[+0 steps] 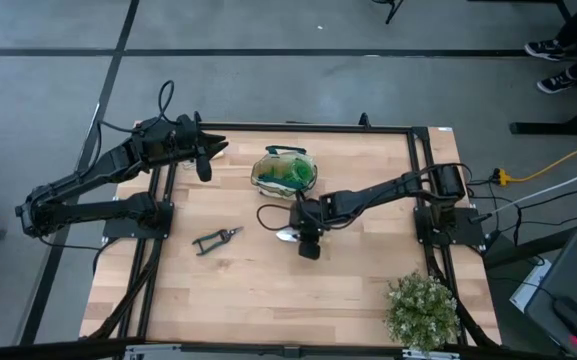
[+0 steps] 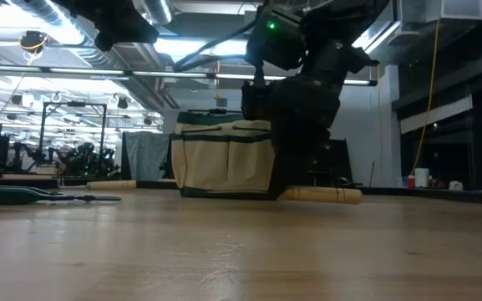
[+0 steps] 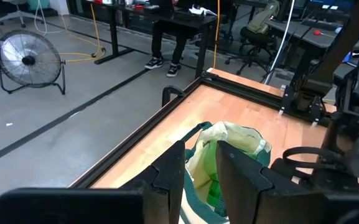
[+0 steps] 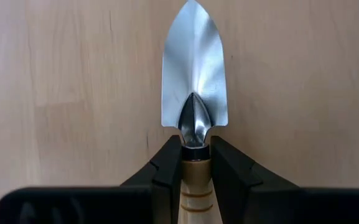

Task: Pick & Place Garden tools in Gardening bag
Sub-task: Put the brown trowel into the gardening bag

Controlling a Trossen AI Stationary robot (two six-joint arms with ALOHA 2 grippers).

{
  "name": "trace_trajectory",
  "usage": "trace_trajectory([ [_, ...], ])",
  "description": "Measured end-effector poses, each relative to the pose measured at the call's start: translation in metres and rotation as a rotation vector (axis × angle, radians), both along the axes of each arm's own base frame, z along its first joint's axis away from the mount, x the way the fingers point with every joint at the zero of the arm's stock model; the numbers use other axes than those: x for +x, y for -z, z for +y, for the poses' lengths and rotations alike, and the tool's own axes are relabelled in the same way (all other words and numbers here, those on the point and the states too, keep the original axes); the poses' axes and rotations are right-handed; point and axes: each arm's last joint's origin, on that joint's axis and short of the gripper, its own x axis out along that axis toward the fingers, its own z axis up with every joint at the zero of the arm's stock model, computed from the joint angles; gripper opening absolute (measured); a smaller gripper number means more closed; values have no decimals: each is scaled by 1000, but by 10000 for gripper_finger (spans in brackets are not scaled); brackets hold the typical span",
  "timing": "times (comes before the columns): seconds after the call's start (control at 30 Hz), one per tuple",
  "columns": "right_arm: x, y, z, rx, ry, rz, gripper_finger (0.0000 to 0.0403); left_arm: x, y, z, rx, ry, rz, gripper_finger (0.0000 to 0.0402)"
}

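We saw the right gripper (image 4: 195,163) low at the middle of the pale wooden table (image 1: 268,290), its jaws pinching the wooden handle of the silver trowel (image 4: 194,81), which lay flat on the boards. Just beyond it stood the cream canvas gardening bag with green trim (image 1: 284,171), something green inside, perhaps the spray bottle. The black pruning shears (image 1: 216,240) lay to the left. The left gripper (image 1: 204,160) hung over the far-left corner, jaws slightly spread.
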Motion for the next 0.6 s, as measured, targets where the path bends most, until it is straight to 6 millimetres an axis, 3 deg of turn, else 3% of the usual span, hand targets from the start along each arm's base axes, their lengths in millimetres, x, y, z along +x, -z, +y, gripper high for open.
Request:
trace_trajectory([
  [0.2,2,-1,-4,-6,28,-19,69,0,0,0,0,0,0,86],
  [0.6,5,-7,-29,47,36,-55,69,0,0,0,0,0,0,86],
])
